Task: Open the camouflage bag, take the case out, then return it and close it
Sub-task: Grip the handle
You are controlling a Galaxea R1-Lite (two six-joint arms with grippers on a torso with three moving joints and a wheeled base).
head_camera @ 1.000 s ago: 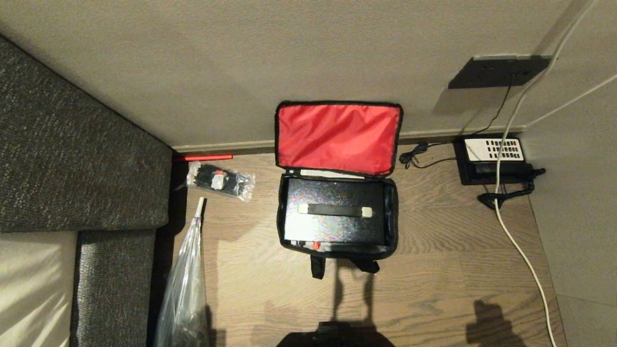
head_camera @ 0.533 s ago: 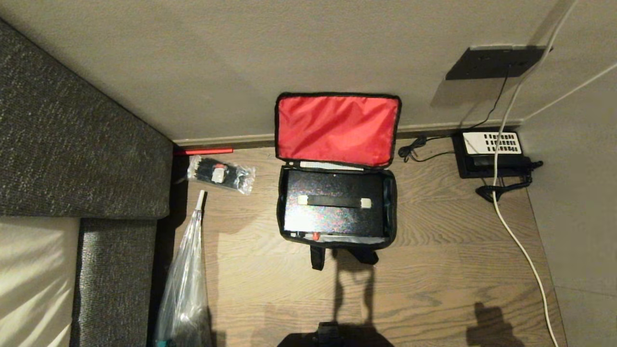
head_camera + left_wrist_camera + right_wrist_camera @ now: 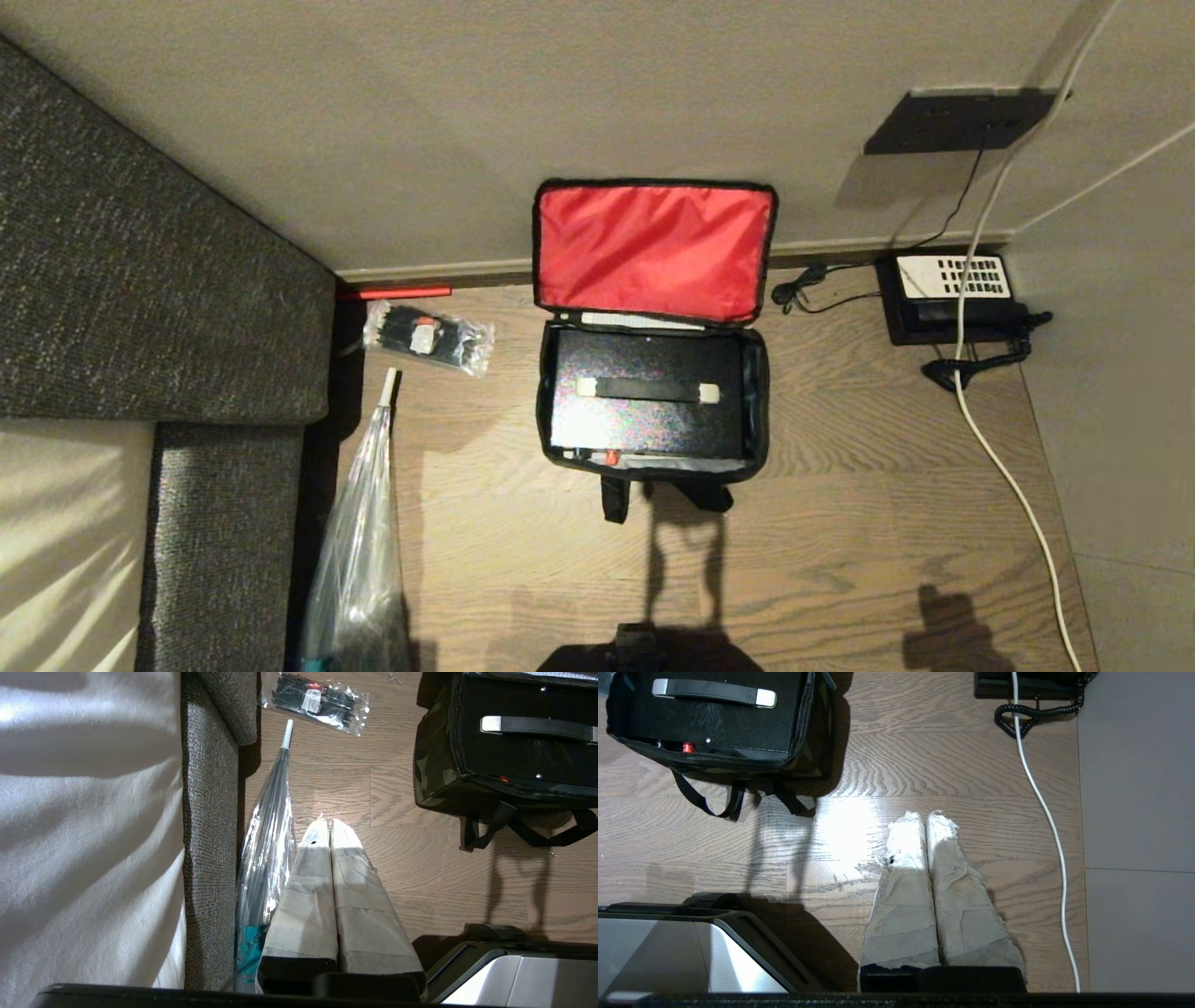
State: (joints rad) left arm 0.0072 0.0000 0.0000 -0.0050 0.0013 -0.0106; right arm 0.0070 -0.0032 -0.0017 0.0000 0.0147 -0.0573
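The camouflage bag sits on the wooden floor against the wall, its lid thrown back and leaning on the wall with the red lining facing out; the case lies flat inside the bag, black, filling nearly its whole width, with a black handle across its top; two black straps trail from the bag's near edge onto the floor. The left hand hangs clenched and empty over the floor, near side of the bag, its taped fingers pressed together beside a clear folded umbrella that lies along the grey sofa; the right hand hangs likewise clenched and empty above bare floor, well apart from the bag, near a white cable. A clear packet of black cable ties lies beside the bag, toward the sofa; a black telephone with a white keypad stands in the corner on the other side.
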